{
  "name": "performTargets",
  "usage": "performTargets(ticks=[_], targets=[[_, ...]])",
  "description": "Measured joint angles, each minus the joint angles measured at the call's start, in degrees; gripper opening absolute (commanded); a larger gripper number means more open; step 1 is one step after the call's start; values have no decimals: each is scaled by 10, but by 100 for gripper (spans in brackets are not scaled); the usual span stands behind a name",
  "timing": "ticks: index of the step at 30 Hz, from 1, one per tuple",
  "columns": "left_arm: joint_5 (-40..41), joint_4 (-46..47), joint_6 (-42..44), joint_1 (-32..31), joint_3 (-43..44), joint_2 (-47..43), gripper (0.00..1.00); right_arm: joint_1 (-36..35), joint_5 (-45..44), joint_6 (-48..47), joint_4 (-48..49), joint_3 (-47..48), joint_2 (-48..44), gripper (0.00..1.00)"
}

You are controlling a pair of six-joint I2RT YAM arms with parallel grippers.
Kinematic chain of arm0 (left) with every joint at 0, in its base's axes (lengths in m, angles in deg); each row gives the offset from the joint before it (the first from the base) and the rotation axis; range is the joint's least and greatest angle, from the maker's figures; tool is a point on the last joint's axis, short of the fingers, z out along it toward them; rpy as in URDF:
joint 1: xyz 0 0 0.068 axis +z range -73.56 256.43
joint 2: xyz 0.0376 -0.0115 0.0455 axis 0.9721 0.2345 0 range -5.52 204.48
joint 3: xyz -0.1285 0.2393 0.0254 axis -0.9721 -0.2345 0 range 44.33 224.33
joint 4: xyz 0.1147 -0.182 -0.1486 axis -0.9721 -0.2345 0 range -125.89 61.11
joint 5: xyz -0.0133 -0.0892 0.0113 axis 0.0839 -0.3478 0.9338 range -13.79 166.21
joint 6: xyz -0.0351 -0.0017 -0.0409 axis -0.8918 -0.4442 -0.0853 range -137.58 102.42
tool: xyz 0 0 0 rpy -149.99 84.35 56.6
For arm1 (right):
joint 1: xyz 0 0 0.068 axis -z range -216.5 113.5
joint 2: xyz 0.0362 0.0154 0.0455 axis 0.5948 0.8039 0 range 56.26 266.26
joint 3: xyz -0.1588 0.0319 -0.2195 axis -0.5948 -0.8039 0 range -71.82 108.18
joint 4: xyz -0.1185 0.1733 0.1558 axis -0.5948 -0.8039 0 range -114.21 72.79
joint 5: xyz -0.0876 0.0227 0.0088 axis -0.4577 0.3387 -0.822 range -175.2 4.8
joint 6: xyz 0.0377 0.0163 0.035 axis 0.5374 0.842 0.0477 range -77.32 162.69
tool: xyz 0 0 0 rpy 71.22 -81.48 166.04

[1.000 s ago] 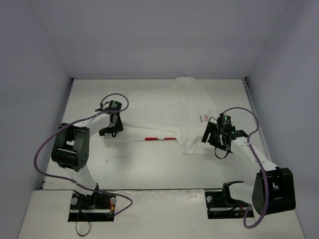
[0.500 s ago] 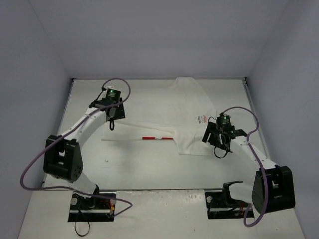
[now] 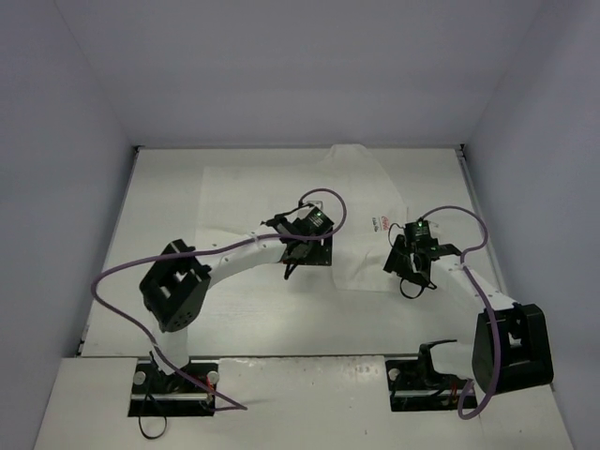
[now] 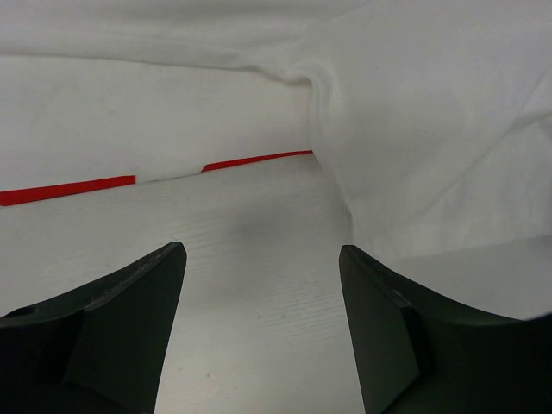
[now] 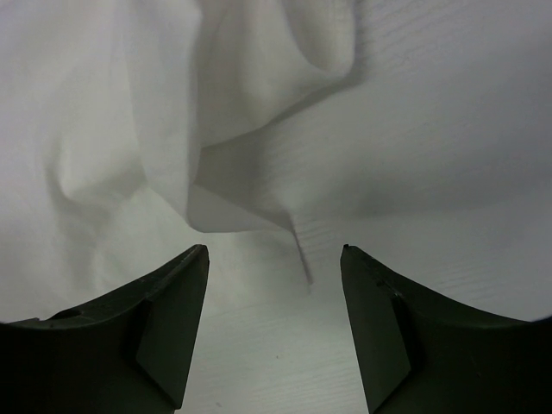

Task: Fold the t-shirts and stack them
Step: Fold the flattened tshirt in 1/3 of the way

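Observation:
The white t-shirt [image 3: 352, 192] lies spread and rumpled on the table's far middle and right, with a bit of its red print [image 3: 384, 222] showing. My left gripper [image 3: 298, 255] is open and empty at the shirt's near edge. In the left wrist view its jaws [image 4: 263, 250] stand wide over bare table, with the shirt's cloth [image 4: 431, 121] just ahead and to the right. My right gripper [image 3: 410, 274] is open and empty at the shirt's near right corner. In the right wrist view [image 5: 276, 250] a folded cloth corner [image 5: 246, 211] lies just ahead of the jaws.
A thin red strip [image 4: 60, 188] runs along the shirt's edge in the left wrist view. The white table [image 3: 244, 319] is walled at the back and both sides. The arm bases [image 3: 173, 384] sit at the near edge.
My left arm has swung from the table's far left to the middle, bringing its open gripper to the shirt's near edge. The right gripper has barely moved.

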Motion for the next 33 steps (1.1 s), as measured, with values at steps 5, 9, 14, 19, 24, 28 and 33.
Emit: performTargets(ticks=[5, 9, 14, 19, 24, 28, 33], targets=[[-21, 7, -19, -21, 26, 70, 66, -5, -7, 15, -2, -17, 1, 57], [-27, 11, -31, -40, 28, 75, 64, -17, -13, 27, -4, -26, 1, 55], [-32, 18, -36, -66, 41, 79, 59, -37, -22, 40, -3, -28, 9, 52], [-33, 29, -43, -77, 53, 101, 56, -44, -29, 51, -3, -32, 13, 51], [-32, 28, -47, -77, 53, 123, 50, -49, -42, 56, -1, -32, 25, 47], [-29, 29, -49, -77, 59, 132, 42, -58, -52, 57, 2, -27, 33, 39], [-30, 32, -56, -77, 62, 138, 12, -62, -51, 61, 9, -26, 37, 21]])
